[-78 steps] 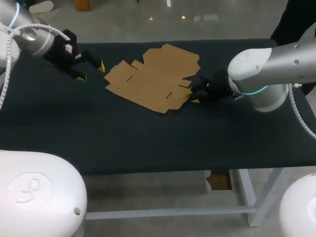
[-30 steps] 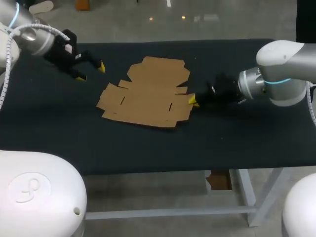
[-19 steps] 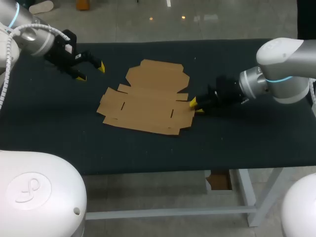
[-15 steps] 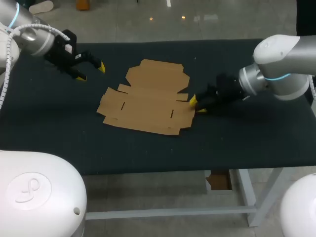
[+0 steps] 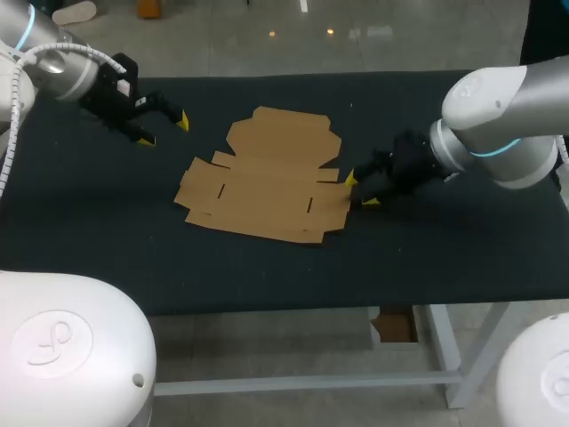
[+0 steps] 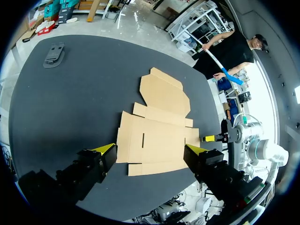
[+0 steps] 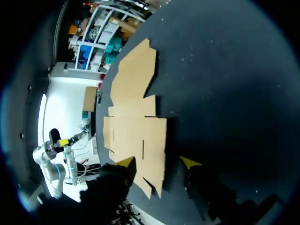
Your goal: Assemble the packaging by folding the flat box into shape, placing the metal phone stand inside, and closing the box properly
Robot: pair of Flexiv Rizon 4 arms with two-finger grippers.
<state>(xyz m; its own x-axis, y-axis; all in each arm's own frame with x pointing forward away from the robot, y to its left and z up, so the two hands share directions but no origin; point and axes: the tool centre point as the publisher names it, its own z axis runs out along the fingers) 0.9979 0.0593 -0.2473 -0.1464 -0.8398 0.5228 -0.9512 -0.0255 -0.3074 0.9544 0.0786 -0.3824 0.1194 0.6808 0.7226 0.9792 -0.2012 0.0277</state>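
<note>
Flat box (image 5: 267, 187): thin, light card, likely slippery; take the edge flap just ahead of right gripper (image 5: 361, 190), jaws apart. Left gripper (image 5: 164, 130) apart too.

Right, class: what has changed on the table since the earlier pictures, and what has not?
The flat box turned and slid nearer the robot, ending squarer to the table's edge, then lay still. The right gripper kept to the box's right edge throughout and now sits open there. The left gripper stayed open at the far left.
</note>
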